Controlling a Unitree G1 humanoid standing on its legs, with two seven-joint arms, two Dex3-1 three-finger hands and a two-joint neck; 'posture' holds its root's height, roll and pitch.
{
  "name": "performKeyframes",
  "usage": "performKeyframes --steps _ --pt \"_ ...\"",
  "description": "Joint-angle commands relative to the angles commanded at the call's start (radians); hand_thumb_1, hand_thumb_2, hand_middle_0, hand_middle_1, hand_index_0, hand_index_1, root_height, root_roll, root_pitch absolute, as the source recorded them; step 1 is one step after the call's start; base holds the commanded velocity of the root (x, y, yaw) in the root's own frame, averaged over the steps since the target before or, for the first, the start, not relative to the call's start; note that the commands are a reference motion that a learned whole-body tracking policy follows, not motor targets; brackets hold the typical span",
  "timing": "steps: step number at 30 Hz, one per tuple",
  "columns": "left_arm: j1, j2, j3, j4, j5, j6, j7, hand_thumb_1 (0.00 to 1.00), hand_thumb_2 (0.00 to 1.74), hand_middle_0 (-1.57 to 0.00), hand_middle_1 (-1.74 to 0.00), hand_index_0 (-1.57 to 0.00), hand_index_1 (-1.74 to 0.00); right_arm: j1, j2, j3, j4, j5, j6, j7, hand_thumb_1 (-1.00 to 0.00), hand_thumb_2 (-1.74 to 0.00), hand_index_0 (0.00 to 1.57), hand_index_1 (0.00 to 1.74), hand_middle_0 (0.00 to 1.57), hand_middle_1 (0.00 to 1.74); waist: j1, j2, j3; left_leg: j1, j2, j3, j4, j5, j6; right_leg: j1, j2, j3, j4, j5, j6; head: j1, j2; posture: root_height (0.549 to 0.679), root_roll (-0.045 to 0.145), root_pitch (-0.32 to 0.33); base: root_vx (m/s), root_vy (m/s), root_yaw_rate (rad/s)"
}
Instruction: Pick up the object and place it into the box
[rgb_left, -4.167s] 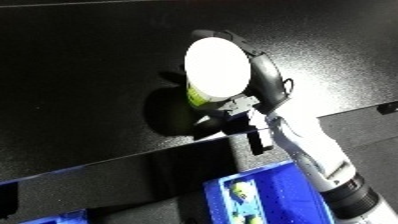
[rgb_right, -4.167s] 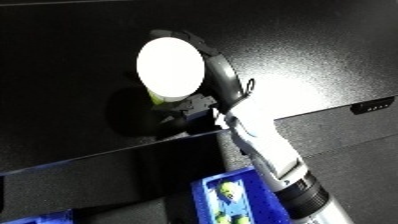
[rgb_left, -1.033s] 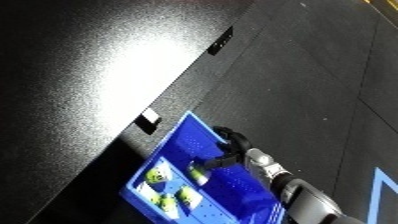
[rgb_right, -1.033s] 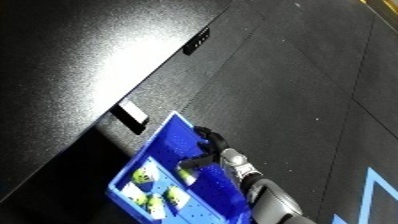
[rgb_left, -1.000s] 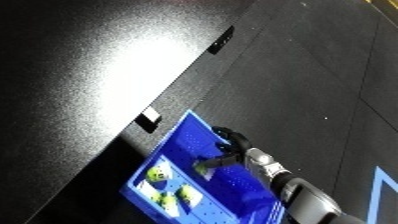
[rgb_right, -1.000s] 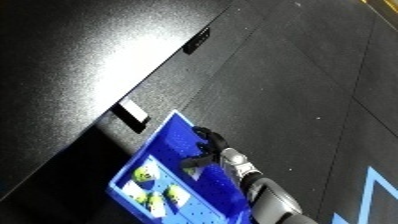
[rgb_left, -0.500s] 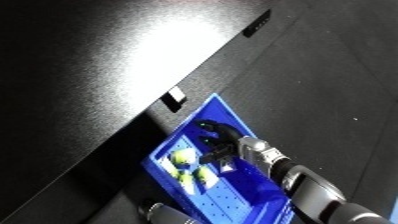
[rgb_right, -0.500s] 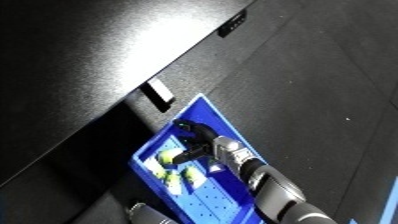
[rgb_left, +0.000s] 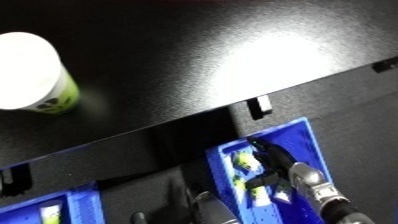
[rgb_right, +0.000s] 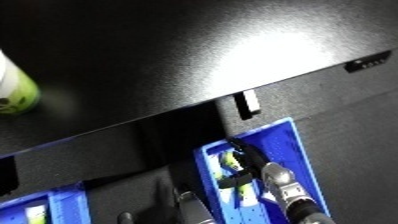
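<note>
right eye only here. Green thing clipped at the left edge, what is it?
Observer: The left eye view shows nearly all of it: a cup with a wide, round white top above the green wall.
Operator: Anything touching it? Is it near the bin?
Observer: Nothing touches it. The left eye view shows it standing on the black table, back from the front edge and well apart from the blue bin, where the right robot hand is down beside the yellow-green items.
</note>
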Motion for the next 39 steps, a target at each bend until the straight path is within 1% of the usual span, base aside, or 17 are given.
performKeyframes --steps 4,7,10,13,15,18,19,21,23,26,28,29,31,34,36,39 --pt "-0.016 0.01 -0.001 0.005 0.019 0.004 -0.008 0.0 0.0 0.0 0.0 0.0 0.0 -0.008 0.021 0.012 0.018 -0.015 0.008 -0.018 0.0 0.0 0.0 0.0 0.0 0.0 0.013 -0.001 0.003 -0.005 0.004 -0.007 -0.011 0.021 -0.0053 -0.002 -0.0113 -0.014 0.007 0.002 0.0064 -0.118 0.052 0.628 0.051 -0.021 0.007 -0.048 0.16" --pt "-0.028 0.019 -0.006 -0.004 0.032 0.016 -0.009 0.0 0.0 0.0 0.0 0.0 0.0 -0.011 0.034 0.024 0.016 -0.027 0.02 -0.042 0.0 0.0 0.0 0.0 0.0 0.0 0.023 -0.002 0.009 -0.008 0.008 -0.011 -0.019 0.036 -0.0087 -0.006 -0.0203 -0.025 0.016 0.002 0.0107 -0.194 0.089 0.629 0.048 -0.023 0.007 -0.042 0.18" --pt "-0.036 0.028 -0.01 -0.014 0.04 0.022 -0.013 0.0 0.0 0.0 0.0 0.0 0.0 -0.011 0.043 0.038 0.01 -0.037 0.025 -0.061 0.0 0.0 0.0 0.0 0.0 0.0 0.032 -0.004 0.014 -0.014 0.009 -0.015 -0.022 0.045 -0.0097 -0.009 -0.0273 -0.035 0.026 0.0 0.0137 -0.267 0.125 0.629 0.047 -0.023 0.005 -0.039 0.149" --pt "-0.041 0.039 -0.013 -0.02 0.044 0.024 -0.019 0.0 0.0 0.0 0.0 0.0 0.0 -0.009 0.049 0.055 -0.002 -0.04 0.03 -0.083 0.0 0.0 0.0 0.0 0.0 0.0 0.04 -0.007 0.021 -0.022 0.009 -0.017 -0.013 0.044 -0.0089 -0.009 -0.0337 -0.041 0.035 -0.004 0.0149 -0.332 0.151 0.627 0.046 -0.024 0.003 -0.033 0.114" --pt "-0.042 0.045 -0.012 -0.023 0.045 0.024 -0.023 0.0 0.0 0.0 0.0 0.0 0.0 -0.006 0.052 0.064 -0.01 -0.033 0.033 -0.095 0.0 0.0 0.0 0.0 0.0 0.0 0.044 -0.01 0.024 -0.026 0.009 -0.019 -0.001 0.038 -0.0072 -0.008 -0.0363 -0.043 0.038 -0.008 0.015 -0.368 0.161 0.626 0.046 -0.025 0.007 -0.024 0.07" --pt "-0.038 0.054 -0.008 -0.028 0.048 0.022 -0.027 0.0 0.0 0.0 0.0 0.0 0.0 0.002 0.057 0.072 -0.018 -0.024 0.032 -0.105 0.0 0.0 0.0 0.0 0.0 0.0 0.049 -0.015 0.03 -0.032 0.008 -0.02 0.016 0.029 -0.003 -0.006 -0.0381 -0.046 0.043 -0.012 0.015 -0.412 0.165 0.624 0.045 -0.027 0.01 -0.013 0.02" --pt "-0.036 0.058 -0.006 -0.03 0.05 0.022 -0.027 0.0 0.0 0.0 0.0 0.0 0.0 0.005 0.058 0.074 -0.02 -0.022 0.032 -0.107 0.0 0.0 0.0 0.0 0.0 0.0 0.05 -0.016 0.031 -0.034 0.009 -0.02 0.02 0.026 -0.0017 -0.006 -0.0387 -0.047 0.044 -0.013 0.0153 -0.422 0.16 0.624 0.044 -0.027 0.008 -0.006 -0.012" --pt "-0.032 0.065 -0.004 -0.036 0.053 0.021 -0.03 0.0 0.0 0.0 0.0 0.0 0.0 0.008 0.061 0.079 -0.021 -0.019 0.033 -0.11 0.0 0.0 0.0 0.0 0.0 0.0 0.054 -0.019 0.033 -0.038 0.01 -0.02 0.027 0.023 0.0002 -0.006 -0.0397 -0.049 0.046 -0.015 0.0163 -0.45 0.125 0.623 0.043 -0.026 0.003 0.003 -0.034" --pt "-0.033 0.071 -0.005 -0.044 0.053 0.022 -0.031 0.0 0.0 0.0 0.0 0.0 0.0 0.006 0.061 0.084 -0.017 -0.015 0.036 -0.11 0.0 0.0 0.0 0.0 0.0 0.0 0.057 -0.021 0.034 -0.042 0.01 -0.021 0.03 0.021 0.0009 -0.007 -0.0406 -0.051 0.045 -0.015 0.0175 -0.474 0.072 0.623 0.041 -0.023 -0.007 0.005 -0.042" --pt "-0.043 0.075 -0.014 -0.055 0.042 0.025 -0.028 0.0 0.0 0.0 0.0 0.0 0.0 -0.005 0.066 0.094 0.0 -0.008 0.036 -0.11 0.0 0.0 0.0 0.0 0.0 0.0 0.062 -0.024 0.035 -0.049 0.01 -0.023 0.03 0.021 0.002 -0.01 -0.0419 -0.054 0.043 -0.016 0.0188 -0.497 -0.029 0.623 0.04 -0.019 -0.013 0.004 -0.019" --pt "-0.055 0.076 -0.021 -0.057 0.035 0.027 -0.025 0.0 0.0 0.0 0.0 0.0 0.0 -0.013 0.073 0.099 0.018 -0.003 0.03 -0.111 0.0 0.0 0.0 0.0 0.0 0.0 0.065 -0.026 0.035 -0.052 0.01 -0.025 0.03 0.02 0.0017 -0.009 -0.0441 -0.057 0.042 -0.017 0.0195 -0.511 -0.074 0.623 0.039 -0.017 -0.005 0.001 0.02" --pt "-0.061 0.076 -0.024 -0.056 0.034 0.026 -0.025 0.0 0.0 0.0 0.0 0.0 0.0 -0.015 0.077 0.1 0.028 -0.001 0.026 -0.111 0.0 0.0 0.0 0.0 0.0 0.0 0.067 -0.026 0.035 -0.053 0.011 -0.025 0.03 0.02 0.0015 -0.007 -0.0458 -0.059 0.042 -0.018 0.0198 -0.52 -0.088 0.623 0.039 -0.018 0.008 0.003 0.037" --pt "-0.07 0.073 -0.029 -0.054 0.038 0.022 -0.027 0.0 0.0 0.0 0.0 0.0 0.0 -0.017 0.083 0.1 0.045 0.0 0.017 -0.111 0.0 0.0 0.0 0.0 0.0 0.0 0.068 -0.027 0.035 -0.053 0.012 -0.026 0.03 0.018 0.0016 -0.005 -0.0499 -0.062 0.043 -0.02 0.0204 -0.54 -0.103 0.623 0.039 -0.019 0.021 0.009 0.044" --pt "-0.078 0.069 -0.037 -0.052 0.065 0.006 -0.05 0.0 0.0 0.0 0.0 0.0 0.0 -0.016 0.085 0.096 0.06 -0.001 0.01 -0.108 0.0 0.0 0.0 0.0 0.0 0.0 0.07 -0.028 0.035 -0.05 0.012 -0.025 0.034 0.013 0.005 -0.005 -0.0556 -0.064 0.048 -0.023 0.0221 -0.549 -0.109 0.622 0.038 -0.022 0.02 0.012 0.02" --pt "-0.08 0.071 -0.048 -0.058 0.09 -0.004 -0.081 0.0 0.0 0.0 0.0 0.0 0.0 -0.014 0.083 0.096 0.063 -0.002 0.009 -0.103 0.0 0.0 0.0 0.0 0.0 0.0 0.07 -0.029 0.035 -0.049 0.013 -0.024 0.036 0.009 0.007 -0.005 -0.0567 -0.064 0.049 -0.023 0.0238 -0.552 -0.105 0.622 0.037 -0.022 0.008 0.011 -0.019" --pt "-0.08 0.081 -0.075 -0.09 0.118 -0.001 -0.145 0.0 0.0 0.0 0.0 0.0 0.0 -0.007 0.075 0.098 0.059 0.0 0.008 -0.097 0.0 0.0 0.0 0.0 0.0 0.0 0.071 -0.028 0.035 -0.048 0.014 -0.024 0.034 0.008 0.0072 -0.003 -0.056 -0.065 0.045 -0.022 0.026 -0.553 -0.093 0.623 0.036 -0.021 -0.001 0.014 -0.028"
